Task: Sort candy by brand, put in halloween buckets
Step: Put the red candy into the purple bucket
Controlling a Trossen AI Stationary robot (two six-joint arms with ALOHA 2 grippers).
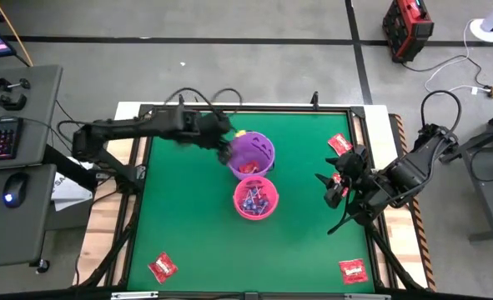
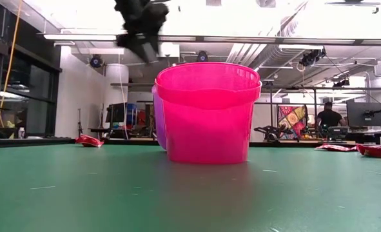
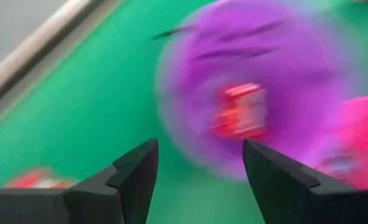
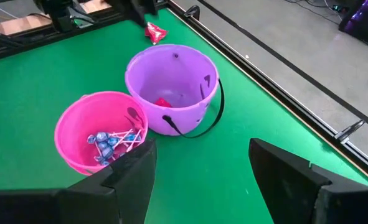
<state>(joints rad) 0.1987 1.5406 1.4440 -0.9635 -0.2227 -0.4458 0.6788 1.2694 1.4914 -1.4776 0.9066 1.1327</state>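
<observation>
Green matting covers the worktop (image 1: 188,217), and the two buckets stand touching near its middle. The pink bucket (image 1: 255,198) already holds a cluster of blue-headed lollipops (image 4: 112,140); the purple bucket (image 1: 253,153) has at least one red packet (image 4: 164,102) in its bottom.

So the sorting looks partly done. Four red packets still lie out: one at the near left (image 1: 163,267), one at the near right (image 1: 354,270), one at the far right (image 1: 339,143), and one just under the right arm (image 1: 338,179). No loose lollipops show.

The left claw (image 1: 225,152) hovers at the purple bucket's rim, fingers spread and empty. The right claw (image 1: 334,192) waits near the right edge, also open with nothing held.

Nothing blocks the loose packets, though they lie flat near the edges, which I judge awkward to pinch.
</observation>
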